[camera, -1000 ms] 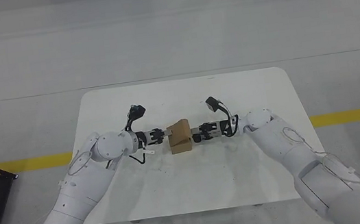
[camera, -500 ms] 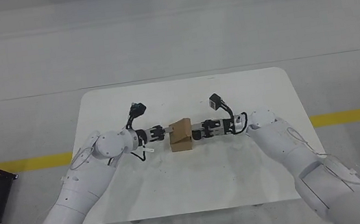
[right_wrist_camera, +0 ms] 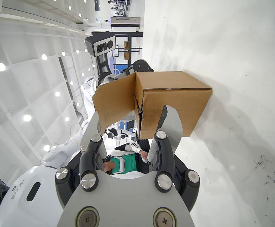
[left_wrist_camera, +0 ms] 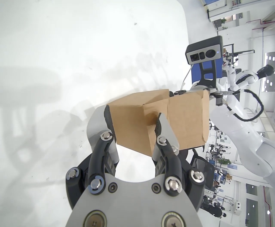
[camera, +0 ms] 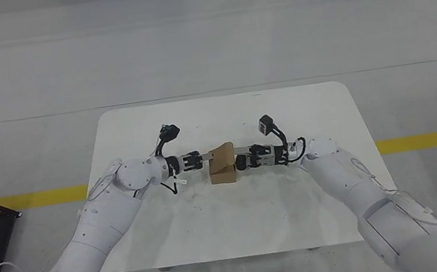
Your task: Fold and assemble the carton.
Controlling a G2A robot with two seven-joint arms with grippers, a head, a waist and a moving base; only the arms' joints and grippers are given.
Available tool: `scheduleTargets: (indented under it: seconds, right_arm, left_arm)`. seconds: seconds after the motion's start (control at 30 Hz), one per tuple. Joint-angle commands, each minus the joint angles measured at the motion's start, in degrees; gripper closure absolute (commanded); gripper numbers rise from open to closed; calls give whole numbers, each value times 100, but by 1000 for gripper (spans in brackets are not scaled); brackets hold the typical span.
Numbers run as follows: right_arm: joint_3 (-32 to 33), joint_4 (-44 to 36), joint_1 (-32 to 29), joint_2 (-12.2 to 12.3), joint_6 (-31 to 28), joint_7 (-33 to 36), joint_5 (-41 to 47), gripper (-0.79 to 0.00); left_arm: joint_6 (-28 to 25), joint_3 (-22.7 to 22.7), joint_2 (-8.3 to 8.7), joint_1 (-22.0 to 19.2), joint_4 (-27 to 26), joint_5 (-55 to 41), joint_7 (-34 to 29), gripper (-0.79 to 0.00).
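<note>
Centrally on a white worktop [camera: 311, 198], a small brown carton [camera: 223, 167] sits between two robot arms that meet it from the left and the right. The left gripper [left_wrist_camera: 133, 112] has its fingers closed onto the carton's left end, one on the outer wall and one pressing a folded panel. The right gripper [right_wrist_camera: 131, 116] has its fingers spread apart at the right end. One lies against the closed end face, and the other sits beside a flap [right_wrist_camera: 113, 103] that stands open, angled away from the box body.
</note>
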Motion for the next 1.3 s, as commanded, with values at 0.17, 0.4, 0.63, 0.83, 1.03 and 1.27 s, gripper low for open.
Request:
scheduleTargets:
  seconds: [0.17, 0.4, 0.63, 0.83, 1.03, 1.27]
  right_arm:
    - [-76, -5, 0, 1, -51, -51, -36, -511]
    - [38, -2, -51, 42, -45, -44, 305, -496]
    - [95, -128, -145, 122, 0, 0, 398, -499]
    - [-75, -64, -97, 109, -70, -71, 71, -520]
    - [-205, 78, -28, 46, -134, -134, -4, -431]
    - [-284, 200, 20, 4, -171, -171, -20, -385]
  left_arm:
    - [-71, 34, -45, -53, 135, -65, -6, -382]
    - [-132, 24, -70, -81, 231, -110, -20, -382]
    - [-134, 20, -89, -96, 271, -104, -14, -379]
    - [-133, 12, -101, -99, 284, -83, -3, -376]
    - [-137, 12, -113, -95, 290, -53, -1, -376]
    - [-120, 10, -126, -92, 298, -13, 8, -369]
